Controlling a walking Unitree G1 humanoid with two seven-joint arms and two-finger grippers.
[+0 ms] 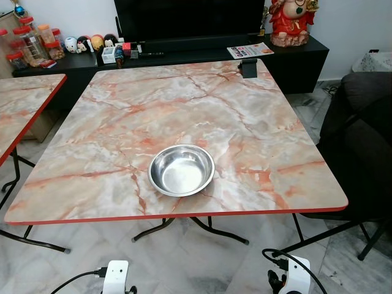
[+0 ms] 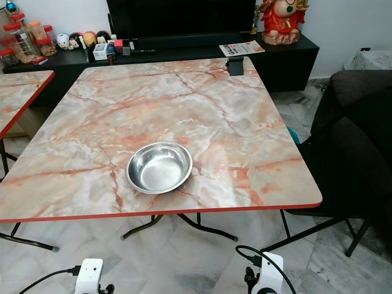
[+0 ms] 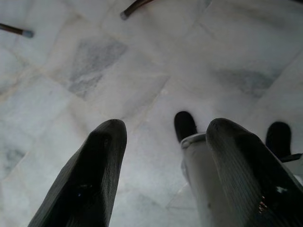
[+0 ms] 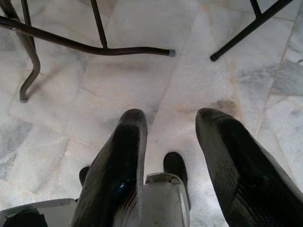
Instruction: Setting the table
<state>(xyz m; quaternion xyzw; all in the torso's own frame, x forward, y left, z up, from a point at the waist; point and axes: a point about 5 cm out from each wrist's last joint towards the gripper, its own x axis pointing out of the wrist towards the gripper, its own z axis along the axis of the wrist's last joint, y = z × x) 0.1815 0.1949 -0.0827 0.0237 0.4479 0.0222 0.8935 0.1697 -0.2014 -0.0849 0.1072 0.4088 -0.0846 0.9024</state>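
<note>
Living room with a marble-look folding table (image 1: 245,122), steel bowl (image 1: 181,169) sitting near its front edge, roughly centred between both arms, while left gripper (image 3: 163,142) and right gripper (image 4: 171,137) hang low over the floor, fingers spread, holding nothing.

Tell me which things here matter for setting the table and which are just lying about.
For the job:
- round shiny steel bowl, near the front edge
- pink marble-patterned folding table with red rim
- left pincer and right pincer, both open, hanging over the floor

Just lying about:
- red figurine
- red-lidded jars
- printed leaflet
- dark chair
</note>
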